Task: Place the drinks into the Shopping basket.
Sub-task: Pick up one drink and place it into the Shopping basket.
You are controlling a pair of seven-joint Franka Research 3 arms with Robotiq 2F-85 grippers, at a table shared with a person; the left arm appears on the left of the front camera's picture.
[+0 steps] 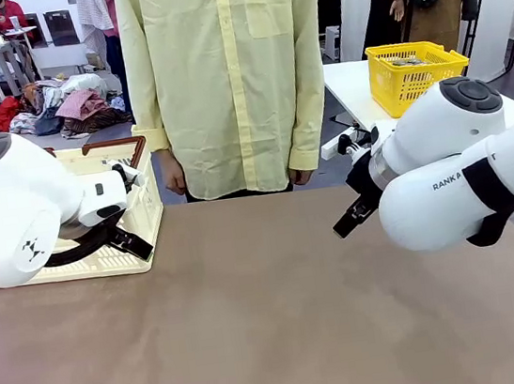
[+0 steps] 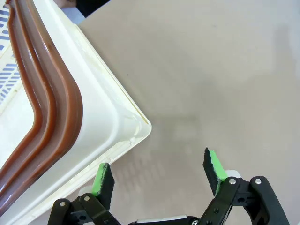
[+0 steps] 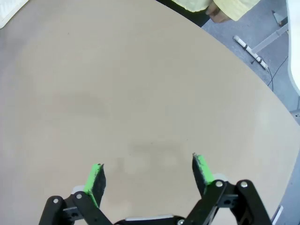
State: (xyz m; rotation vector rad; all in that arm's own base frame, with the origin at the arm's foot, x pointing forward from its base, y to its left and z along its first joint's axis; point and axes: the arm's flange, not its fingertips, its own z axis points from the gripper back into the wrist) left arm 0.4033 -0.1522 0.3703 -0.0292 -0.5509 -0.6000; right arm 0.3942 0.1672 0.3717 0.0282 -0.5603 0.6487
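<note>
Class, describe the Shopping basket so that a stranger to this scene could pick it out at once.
Start at the brown table. At its far left, beside the person in yellow, stands the Shopping basket. It is cream-white with dark brown handles, unlike the bright yellow basket on the white table behind.

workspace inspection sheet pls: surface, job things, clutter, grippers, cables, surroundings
surface: brown table, bare where it shows
job's things: Shopping basket stands at the table's far left, partly behind the left arm
clutter: nothing seen
grippers: left gripper open, empty, over the table beside the basket's corner; right gripper open, empty, over bare table
cables: black cable loops under the left arm's wrist
surroundings: person standing at the far edge, arms down; yellow basket on a white table behind; heap of clothes far left
</note>
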